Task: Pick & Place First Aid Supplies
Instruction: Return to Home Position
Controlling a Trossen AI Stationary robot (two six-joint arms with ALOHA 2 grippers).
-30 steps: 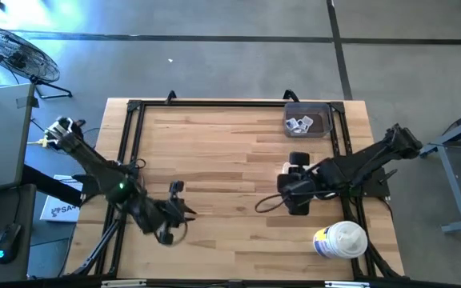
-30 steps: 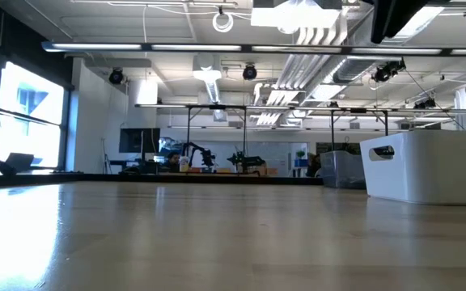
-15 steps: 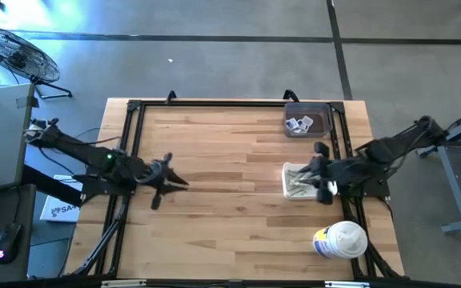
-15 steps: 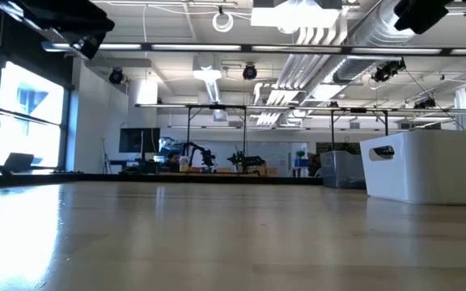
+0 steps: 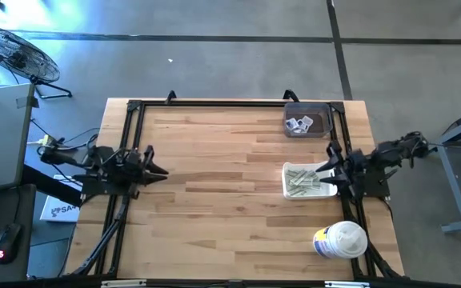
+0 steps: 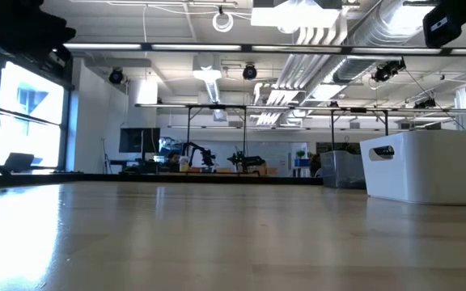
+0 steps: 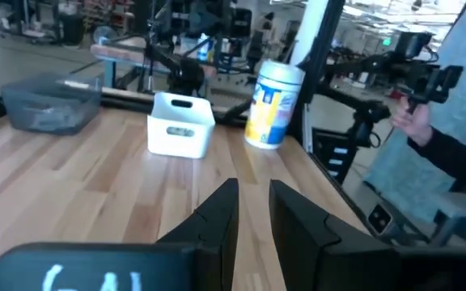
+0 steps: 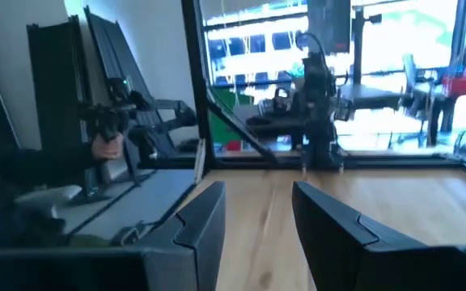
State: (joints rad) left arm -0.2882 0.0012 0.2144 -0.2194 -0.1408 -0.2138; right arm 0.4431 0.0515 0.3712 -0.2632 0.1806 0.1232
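First aid supplies: a loose heap of narrow pale greenish-white strip wrappers (image 5: 300, 181) lies inside the white bin (image 5: 286, 181) on the right half of the table (image 5: 222, 200); a few small square white sachets (image 5: 298, 123) with dark print lie in the grey tray (image 5: 323, 121) at the far right corner, apart from the bin.

Surroundings: the left arm lies low along the table's left edge, its claw (image 5: 157, 171) just inside the black frame rail (image 5: 130, 136) and pointing toward the middle; in the left wrist view its fingers (image 7: 217, 217) stand narrowly parted, gripping nothing; the right claw (image 5: 325, 173) sits at the bin's rim on the right arm's side, and the low view shows it raised above the bin; the right wrist view shows its fingers (image 8: 205, 222) spread, with bare boards between them; a large round tub (image 5: 341, 240), lying on its side, is at the near right corner, near the bin but not touching it; a floor fan (image 5: 14, 50) stands off the table at the far left; a person's hand (image 7: 405, 120) grips a dark handle beyond the table.

Materials: table of pale wooden planks, smooth and glossy at low angle; bin of opaque white plastic, rectangular, with a slot handle; tray translucent and shallow; tub white with a yellow-blue label.
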